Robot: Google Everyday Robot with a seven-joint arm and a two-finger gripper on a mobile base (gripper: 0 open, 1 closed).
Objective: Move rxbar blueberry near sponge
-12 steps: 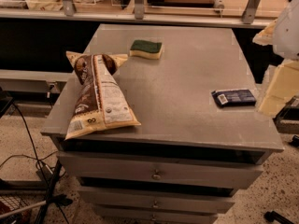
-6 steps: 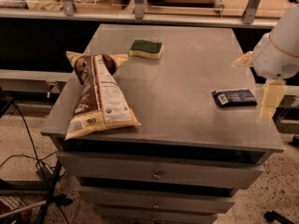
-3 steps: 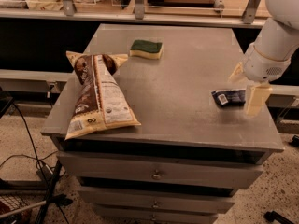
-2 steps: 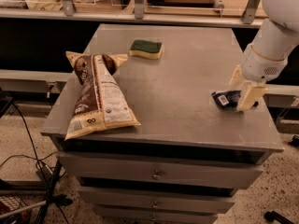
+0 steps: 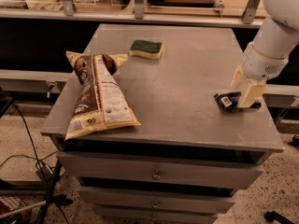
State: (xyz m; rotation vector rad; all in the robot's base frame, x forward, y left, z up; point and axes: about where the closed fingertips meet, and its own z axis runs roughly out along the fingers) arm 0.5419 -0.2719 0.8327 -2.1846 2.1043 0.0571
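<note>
The rxbar blueberry [image 5: 225, 100] is a small dark navy bar with a white patch, lying flat near the right edge of the grey cabinet top [image 5: 187, 78]. My gripper [image 5: 240, 95] hangs from the white arm at the right and is lowered onto the bar, closed, with one cream finger [image 5: 249, 95] in front of the bar and the other behind it. The fingers cover the bar's middle. The sponge [image 5: 146, 48], green on top with a yellow body, lies at the far middle of the top, well to the left of the bar.
A large brown-and-white snack bag [image 5: 96, 95] lies on the left part of the top. Drawers [image 5: 156, 174] run below the front edge. Shelving with metal posts stands behind the cabinet. Cables and a stand lie on the floor at the left.
My gripper has moved from the right edge leftward and down onto the bar, so that its fingers now stand on either side of it. The bar has shifted slightly to the right and toward the front; the sponge and bag have not moved.
</note>
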